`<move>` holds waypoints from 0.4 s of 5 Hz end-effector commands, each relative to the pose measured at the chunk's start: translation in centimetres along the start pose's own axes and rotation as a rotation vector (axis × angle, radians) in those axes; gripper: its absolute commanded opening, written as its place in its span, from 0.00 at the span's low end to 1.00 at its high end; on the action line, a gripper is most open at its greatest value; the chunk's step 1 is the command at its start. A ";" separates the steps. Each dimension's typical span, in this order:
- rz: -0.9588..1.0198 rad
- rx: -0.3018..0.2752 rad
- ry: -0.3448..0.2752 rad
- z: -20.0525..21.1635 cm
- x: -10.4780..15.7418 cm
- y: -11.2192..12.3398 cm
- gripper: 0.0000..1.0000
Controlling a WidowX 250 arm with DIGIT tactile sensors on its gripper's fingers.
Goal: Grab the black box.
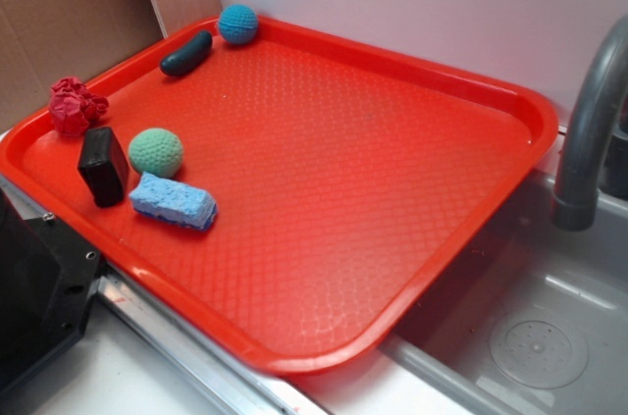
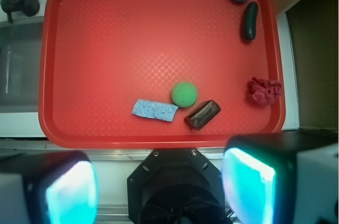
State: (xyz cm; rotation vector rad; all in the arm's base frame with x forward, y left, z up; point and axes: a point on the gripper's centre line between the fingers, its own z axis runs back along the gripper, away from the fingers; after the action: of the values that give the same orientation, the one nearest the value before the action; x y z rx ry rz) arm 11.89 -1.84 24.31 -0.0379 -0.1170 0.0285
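The black box (image 1: 102, 167) stands on edge near the left front corner of the red tray (image 1: 392, 91), beside a green crocheted ball (image 1: 155, 152) and a blue sponge (image 1: 173, 201). From the wrist view, the black box (image 2: 202, 114) lies close to the tray's near rim, right of the sponge (image 2: 154, 110) and below the green ball (image 2: 184, 94). My gripper (image 2: 159, 187) hangs high above, short of the tray's near edge. It is open, its fingers (image 2: 249, 181) spread wide with nothing between them. The exterior view does not show the gripper.
A dark sausage-shaped object (image 1: 186, 53) and a blue ball (image 1: 237, 24) sit at the tray's far corner. A crumpled red cloth (image 1: 77, 105) rests by the left rim. A grey faucet (image 1: 589, 130) and sink (image 1: 540, 337) lie to the right. The black robot base (image 2: 175, 187) is below the gripper.
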 end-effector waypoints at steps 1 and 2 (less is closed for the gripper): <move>0.000 0.000 0.000 0.0 0.0 0.0 1.00; 0.250 0.033 0.077 -4.9 -0.3 3.3 1.00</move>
State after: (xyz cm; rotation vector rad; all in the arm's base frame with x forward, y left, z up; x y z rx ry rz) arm 11.79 1.39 18.66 -0.0171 -0.0168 0.2996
